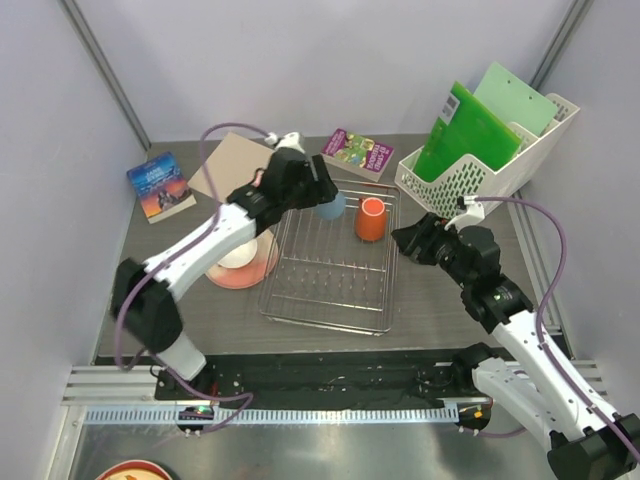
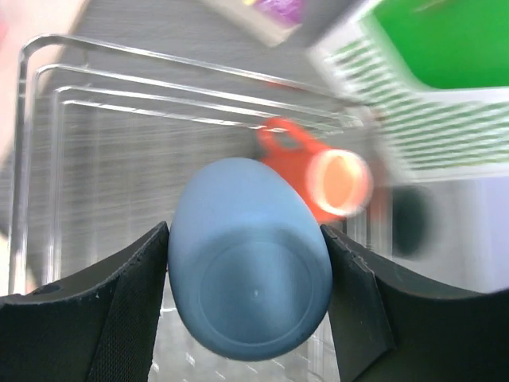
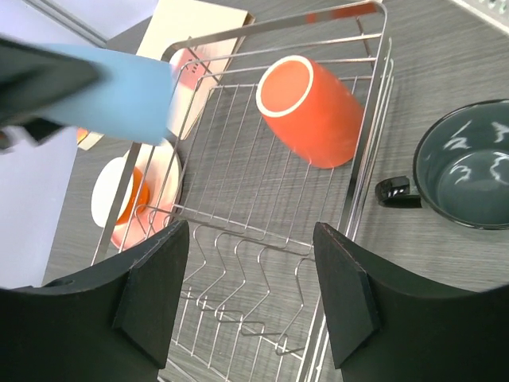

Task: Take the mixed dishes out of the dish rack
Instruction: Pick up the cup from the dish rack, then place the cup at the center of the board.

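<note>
The silver wire dish rack (image 1: 325,322) stands mid-table. My left gripper (image 1: 318,200) is shut on the light blue cup (image 2: 248,270) at the rack's far left corner, with both pads pressed on its sides and its base facing the wrist camera. An orange mug (image 1: 370,218) lies in the rack's far right part, also seen as the orange mug (image 3: 310,107). My right gripper (image 3: 250,286) hangs open over the rack's right side, holding nothing. The dark grey mug (image 3: 469,175) stands upright on the table just right of the rack. Left of the rack, a pink plate (image 1: 262,268) carries the white bowl (image 1: 237,257).
A white perforated holder (image 1: 470,180) with green folders stands at the back right. A purple book (image 1: 358,152) lies behind the rack. At the far left lie a brown board (image 1: 232,160) and a blue book (image 1: 160,185). Grey walls close in on both sides.
</note>
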`<state>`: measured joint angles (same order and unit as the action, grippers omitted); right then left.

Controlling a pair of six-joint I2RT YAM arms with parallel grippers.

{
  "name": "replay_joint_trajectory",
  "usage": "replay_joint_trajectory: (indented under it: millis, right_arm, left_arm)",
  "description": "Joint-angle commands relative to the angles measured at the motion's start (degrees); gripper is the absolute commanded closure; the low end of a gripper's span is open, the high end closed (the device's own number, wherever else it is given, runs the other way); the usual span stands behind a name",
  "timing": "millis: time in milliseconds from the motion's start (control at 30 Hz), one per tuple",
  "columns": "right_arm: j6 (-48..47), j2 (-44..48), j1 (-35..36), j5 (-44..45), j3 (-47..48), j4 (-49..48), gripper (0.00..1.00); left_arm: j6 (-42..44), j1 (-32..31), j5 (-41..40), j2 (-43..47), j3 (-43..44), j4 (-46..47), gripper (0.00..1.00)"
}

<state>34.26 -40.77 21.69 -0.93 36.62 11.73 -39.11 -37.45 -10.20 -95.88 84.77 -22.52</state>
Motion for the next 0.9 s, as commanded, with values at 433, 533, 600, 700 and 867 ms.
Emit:
replay_joint_trajectory:
  millis: [433,533,600,700,867]
  right_arm:
    - [16.35,-2.81,0.28,-18.58,-5.16,-33.42,0.35]
    - [17.33,-4.05,0.28,-19.11,-4.81,-36.42,0.34]
    - [17.68,-5.71,0.37,-19.2,-4.28,-37.47,0.34]
    - [18.12,-8.09,0.37,-19.46,-3.66,-39.58,0.34]
    - [19.17,-11.6,0.37,-19.81,-2.08,-42.92,0.34]
  left_arm:
    - [-47.19,8.62,47.46,13.53,-35.19,81.04,1.0]
    - [-49.21,8.54,47.81,12.99,-36.34,84.31,1.0]
    - [-49.57,8.54,48.08,12.82,-36.69,84.84,1.0]
    - [-50.18,8.19,48.6,12.56,-36.7,85.8,1.0]
    - [-50.71,7.83,49.57,12.29,-37.13,86.86,1.0]
